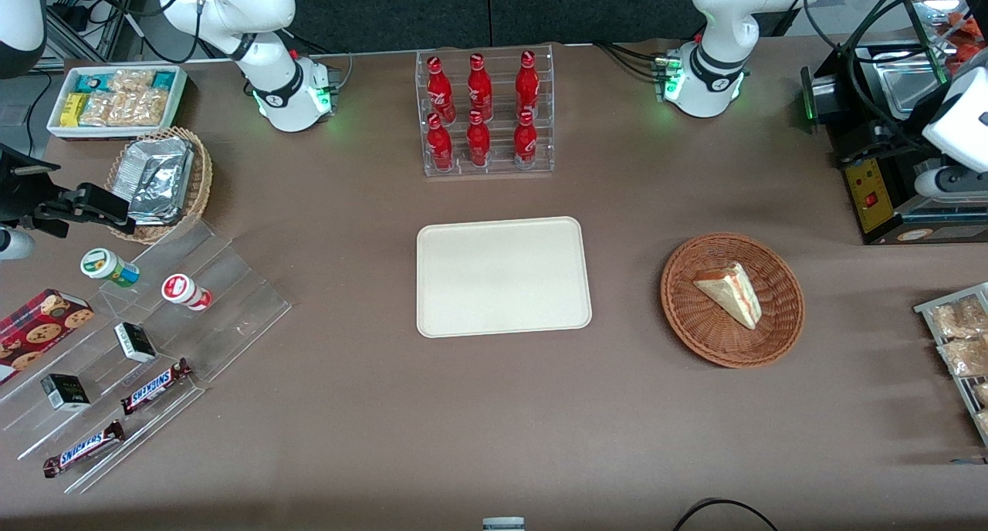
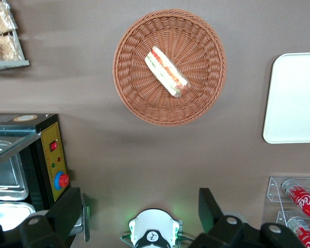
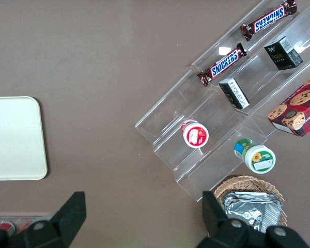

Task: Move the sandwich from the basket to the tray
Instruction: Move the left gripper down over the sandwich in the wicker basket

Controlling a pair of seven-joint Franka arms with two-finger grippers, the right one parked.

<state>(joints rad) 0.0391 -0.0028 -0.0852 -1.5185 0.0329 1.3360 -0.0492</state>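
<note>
The sandwich [image 1: 730, 292] lies in the basket [image 1: 698, 332], a pale bread wedge whose long axis runs diagonally, its narrow tip aimed toward the front camera and the working arm's end of the table. Orange-red and green filling shows along the cut edge [image 2: 166, 71]. The basket [image 2: 139, 101] is reddish-brown wicker, round and shallow. The tray [image 1: 502, 276] sits beside it, well apart, cream and bare. The gripper [image 2: 139, 214] hovers high above the table, well apart from the basket, fingers [image 2: 209, 206] spread wide, grasping nothing. A rack of 6 red bottles [image 1: 482, 114] stands farther from the front camera than the tray.
</note>
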